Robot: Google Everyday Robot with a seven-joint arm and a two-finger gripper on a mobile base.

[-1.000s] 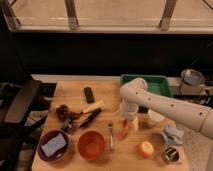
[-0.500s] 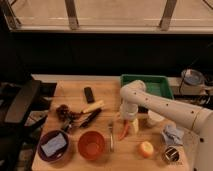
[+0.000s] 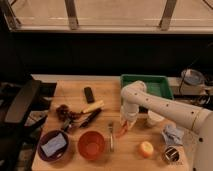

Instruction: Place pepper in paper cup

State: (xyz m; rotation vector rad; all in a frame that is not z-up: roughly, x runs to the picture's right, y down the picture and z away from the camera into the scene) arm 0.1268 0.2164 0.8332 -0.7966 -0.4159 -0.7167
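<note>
Hovering low over the pepper [image 3: 121,132] with the gripper [image 3: 125,123], at the middle of the table [image 3: 75,100], just right of the fork [image 3: 111,136] and left of the paper cup [image 3: 154,118]. Judged this as the pick-up step, with lifting and carrying not yet done. Found the jaws still partly spread, and closing. Found the pepper seemingly down on the wood directly beneath the gripper, with only its near red part showing. Read its long axis as running from far-right to near-left, with the visible end aimed at the near edge, between the orange bowl [image 3: 92,144] and the round fruit [image 3: 146,148]. Could not pick out the tapered tip. Saw the paper cup upright, mouth up, near the pepper but apart from it, on the near side of the green tray [image 3: 147,80]. Reckoned on needing next a firm hold across the slim body, a lift clear of the fork, a short carry rightward, then a tilt toward upright for an end-first drop into the narrow mouth.
</note>
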